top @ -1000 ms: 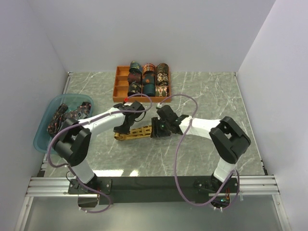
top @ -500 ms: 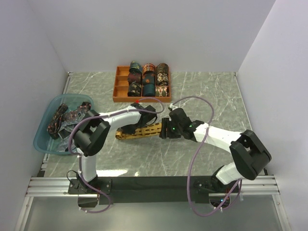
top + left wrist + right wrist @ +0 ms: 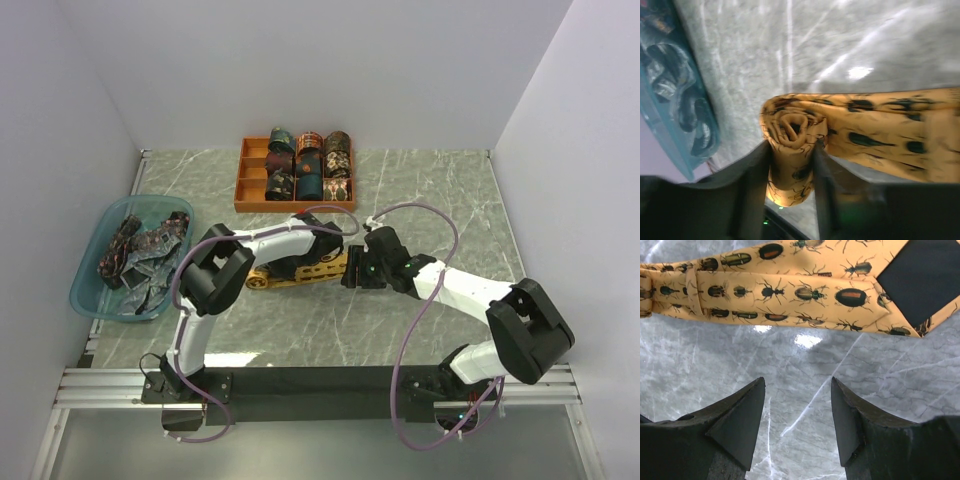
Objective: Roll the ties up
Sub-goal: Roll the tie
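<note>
Motion toward 3 o'clock leaves the left gripper (image 3: 792, 147) pinching the coiled end of the mustard tie (image 3: 880, 130) and the right gripper (image 3: 797, 382) gaping empty, with rolling well along.

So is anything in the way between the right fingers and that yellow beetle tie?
Nothing visible: only bare table lies between the right fingers and the tie. The left fingers hold its rolled end.

Mustard tie (image 3: 875, 135) cut off at right edge; basin (image 3: 687, 162) blurred.
</note>
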`<action>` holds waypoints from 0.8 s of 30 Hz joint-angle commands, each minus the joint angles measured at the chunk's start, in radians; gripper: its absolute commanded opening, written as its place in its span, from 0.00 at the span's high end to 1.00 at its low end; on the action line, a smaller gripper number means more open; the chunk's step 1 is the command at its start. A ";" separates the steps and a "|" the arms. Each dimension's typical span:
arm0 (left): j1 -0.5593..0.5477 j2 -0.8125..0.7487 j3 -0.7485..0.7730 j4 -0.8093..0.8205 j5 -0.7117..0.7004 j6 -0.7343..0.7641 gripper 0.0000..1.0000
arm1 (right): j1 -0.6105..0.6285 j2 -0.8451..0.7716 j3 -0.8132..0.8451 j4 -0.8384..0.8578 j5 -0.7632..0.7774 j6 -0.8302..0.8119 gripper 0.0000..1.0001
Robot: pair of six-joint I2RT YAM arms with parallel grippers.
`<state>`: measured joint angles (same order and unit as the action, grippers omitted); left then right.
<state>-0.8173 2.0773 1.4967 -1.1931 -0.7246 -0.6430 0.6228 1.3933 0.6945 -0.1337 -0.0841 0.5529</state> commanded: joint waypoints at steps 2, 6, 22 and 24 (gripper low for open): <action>-0.019 0.017 0.063 0.015 0.059 -0.032 0.53 | -0.015 -0.027 -0.016 0.039 -0.008 -0.011 0.38; -0.022 0.014 0.080 0.029 0.106 -0.034 0.50 | -0.021 -0.027 -0.015 0.045 -0.017 -0.016 0.38; -0.020 -0.147 0.011 0.182 0.221 -0.058 0.34 | -0.025 -0.051 -0.018 0.089 -0.054 -0.042 0.38; -0.016 -0.183 -0.016 0.207 0.225 -0.060 0.33 | -0.024 -0.053 -0.018 0.101 -0.069 -0.050 0.39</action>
<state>-0.8349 1.9820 1.5017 -1.0470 -0.5316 -0.6762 0.6060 1.3773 0.6849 -0.0868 -0.1337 0.5262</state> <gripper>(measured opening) 0.667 0.616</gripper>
